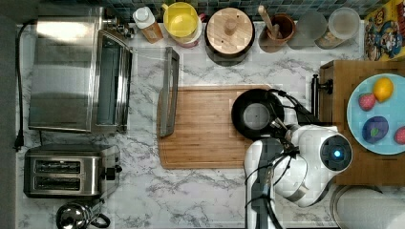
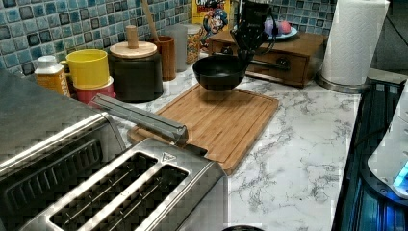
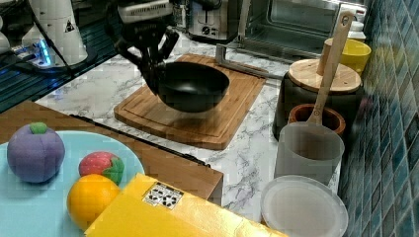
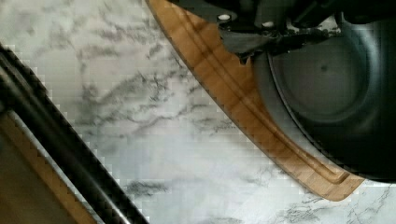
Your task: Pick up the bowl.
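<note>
The bowl (image 3: 193, 85), pinched at its rim by the gripper (image 3: 154, 79), looks like smooth black material with a glossy inside and a greyish sheen at its centre. Under both lies a cutting board (image 1: 200, 129) of warm, striped wood with a satin finish. The counter (image 2: 298, 144) around it is polished white marble with grey veins. Beyond the bowl from the gripper in the right view, a pot (image 3: 316, 91) has a matt dark body and a pale bare-wood lid. Nearer the camera there, a cup (image 3: 309, 150) is frosted, cloudy plastic. In the top view, the toaster (image 1: 67, 171) is brushed shiny metal.
</note>
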`<action>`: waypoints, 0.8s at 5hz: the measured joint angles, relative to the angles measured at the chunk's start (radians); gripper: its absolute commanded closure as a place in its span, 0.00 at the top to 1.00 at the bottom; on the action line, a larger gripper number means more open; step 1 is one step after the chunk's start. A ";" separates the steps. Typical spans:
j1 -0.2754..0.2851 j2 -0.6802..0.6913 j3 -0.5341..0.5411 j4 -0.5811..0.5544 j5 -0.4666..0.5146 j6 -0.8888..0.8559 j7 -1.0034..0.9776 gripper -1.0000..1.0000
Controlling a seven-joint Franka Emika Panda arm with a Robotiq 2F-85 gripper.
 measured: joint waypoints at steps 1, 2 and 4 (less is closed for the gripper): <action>0.008 -0.077 0.045 0.037 -0.088 -0.219 0.111 0.00; 0.001 -0.109 0.143 0.082 -0.137 -0.316 0.111 0.00; 0.069 -0.133 0.265 0.133 -0.101 -0.292 0.083 0.00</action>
